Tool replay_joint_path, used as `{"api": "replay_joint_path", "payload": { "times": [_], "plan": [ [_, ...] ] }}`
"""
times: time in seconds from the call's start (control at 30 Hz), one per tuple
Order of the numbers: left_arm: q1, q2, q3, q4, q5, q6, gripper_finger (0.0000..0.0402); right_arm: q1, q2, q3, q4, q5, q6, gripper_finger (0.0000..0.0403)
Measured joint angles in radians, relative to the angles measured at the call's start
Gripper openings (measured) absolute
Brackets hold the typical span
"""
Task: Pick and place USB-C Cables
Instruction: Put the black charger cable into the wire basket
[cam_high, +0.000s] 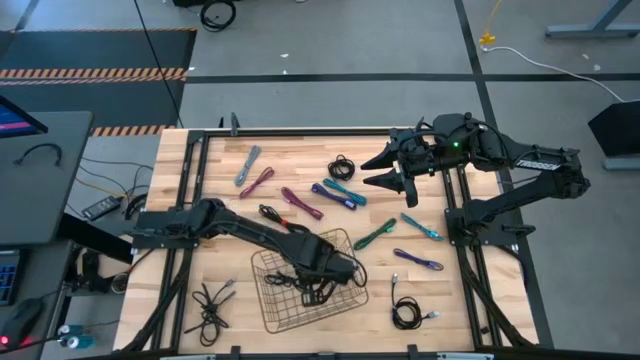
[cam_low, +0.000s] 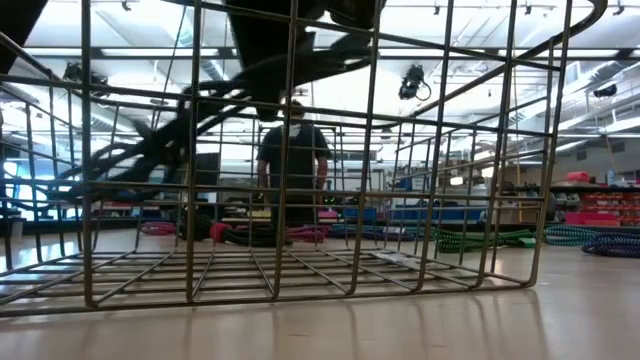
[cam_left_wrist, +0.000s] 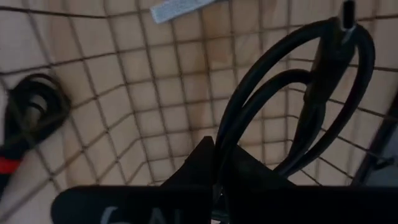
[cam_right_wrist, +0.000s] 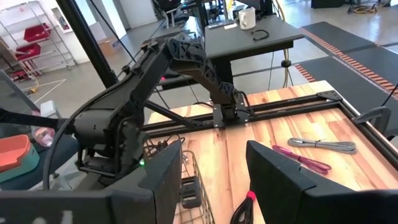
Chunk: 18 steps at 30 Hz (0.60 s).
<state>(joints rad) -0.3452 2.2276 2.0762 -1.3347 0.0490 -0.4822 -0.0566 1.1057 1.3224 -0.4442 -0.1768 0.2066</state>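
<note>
Left gripper (cam_left_wrist: 217, 186) dangles looped black cable (cam_left_wrist: 298, 93), plug uppermost, over basket (cam_left_wrist: 124, 93).

We see a light wooden desk (cam_high: 225, 215) made of long boards, with black rails along its sides. A wire mesh basket (cam_high: 272, 300) sits on the desk near the front. Thin short cables lie right on the wood. A grey cable (cam_high: 248, 165) and a pink cable (cam_high: 258, 181) lie side by side near the back. A green cable (cam_high: 374, 235) and a purple cable (cam_high: 418, 261) lie toward the right. A black coiled cable (cam_high: 406, 313) rests at the front right, and a loose black cable bundle (cam_high: 211, 303) lies at the front left, beside the basket.
</note>
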Motion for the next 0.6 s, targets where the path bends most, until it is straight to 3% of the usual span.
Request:
{"api": "replay_joint_path", "payload": {
  "times": [0.4,0.6],
  "plan": [
    [-0.049,0.0,0.0,0.004,0.026,-0.076,0.0014,0.0,0.0,0.0,0.0,0.0,0.01,0.0185],
    [-0.052,-0.002,0.085,-0.057,-0.052,-0.058,0.0014,0.0,0.0,0.0,0.0,0.0,0.031,0.0185]
  ]
}}
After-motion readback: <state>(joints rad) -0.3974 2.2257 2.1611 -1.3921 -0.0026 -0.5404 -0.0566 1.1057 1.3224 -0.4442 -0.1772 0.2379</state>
